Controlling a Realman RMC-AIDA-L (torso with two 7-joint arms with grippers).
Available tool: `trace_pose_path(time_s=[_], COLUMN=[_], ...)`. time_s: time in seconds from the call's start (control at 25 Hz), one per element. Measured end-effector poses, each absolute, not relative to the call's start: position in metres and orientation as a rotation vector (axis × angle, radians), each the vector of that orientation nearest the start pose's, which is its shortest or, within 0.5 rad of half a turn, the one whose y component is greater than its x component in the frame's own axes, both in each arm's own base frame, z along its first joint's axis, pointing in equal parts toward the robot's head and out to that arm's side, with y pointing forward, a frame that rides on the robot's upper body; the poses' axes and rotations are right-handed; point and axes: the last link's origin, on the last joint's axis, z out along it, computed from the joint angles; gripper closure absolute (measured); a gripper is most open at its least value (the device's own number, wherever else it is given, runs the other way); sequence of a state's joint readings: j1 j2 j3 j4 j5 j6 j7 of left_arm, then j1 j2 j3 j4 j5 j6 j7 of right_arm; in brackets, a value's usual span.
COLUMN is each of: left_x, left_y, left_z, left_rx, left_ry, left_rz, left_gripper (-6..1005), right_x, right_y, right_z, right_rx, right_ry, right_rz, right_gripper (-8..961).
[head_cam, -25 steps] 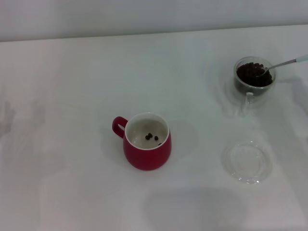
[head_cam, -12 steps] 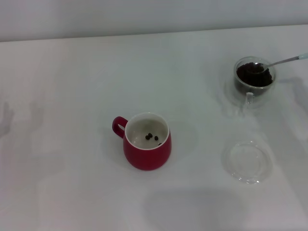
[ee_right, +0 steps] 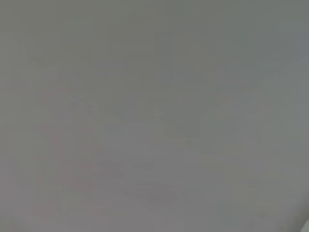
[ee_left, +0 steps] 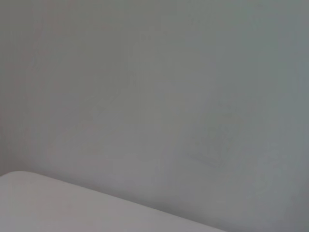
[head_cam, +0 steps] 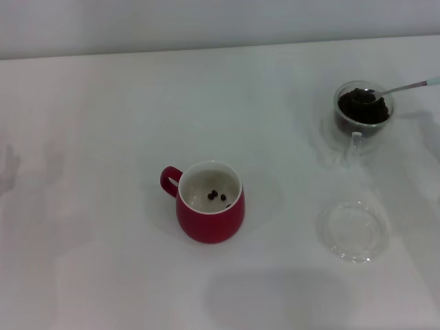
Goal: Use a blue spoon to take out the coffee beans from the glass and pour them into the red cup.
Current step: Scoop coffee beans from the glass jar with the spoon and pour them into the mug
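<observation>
White table [head_cam: 103, 103], pale wall behind, red cup [head_cam: 210, 210] central, jaws unseen

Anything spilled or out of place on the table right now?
Nothing stands out. No beans lie loose on the table: they are in the glass, with a few in the red cup. The spoon rests bowl-down in the glass. Both cups stand upright, and neither hand is in view.
</observation>
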State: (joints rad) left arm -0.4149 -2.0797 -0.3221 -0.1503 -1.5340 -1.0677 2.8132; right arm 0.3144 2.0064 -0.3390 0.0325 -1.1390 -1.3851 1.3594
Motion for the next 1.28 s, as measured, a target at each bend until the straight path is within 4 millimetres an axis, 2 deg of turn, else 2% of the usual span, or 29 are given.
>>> trace_pose_path(time_s=[0.52,1.28], left_x=[-0.371,-0.368], left_y=[0.311,0.314], left_z=[-0.018,-0.018], left_rx=[-1.421,-1.428], left_ry=[-0.906,-0.896], left_rz=[-0.695,-0.696], left_gripper=[123,118], right_x=[0.374,0.346], right_y=[0.266,0.250], right_z=[0.033,0.002], right_rx=[-1.183,-1.365], right_ry=[1.377,1.440], right_rz=[1.557,1.624], right_gripper=[807,808])
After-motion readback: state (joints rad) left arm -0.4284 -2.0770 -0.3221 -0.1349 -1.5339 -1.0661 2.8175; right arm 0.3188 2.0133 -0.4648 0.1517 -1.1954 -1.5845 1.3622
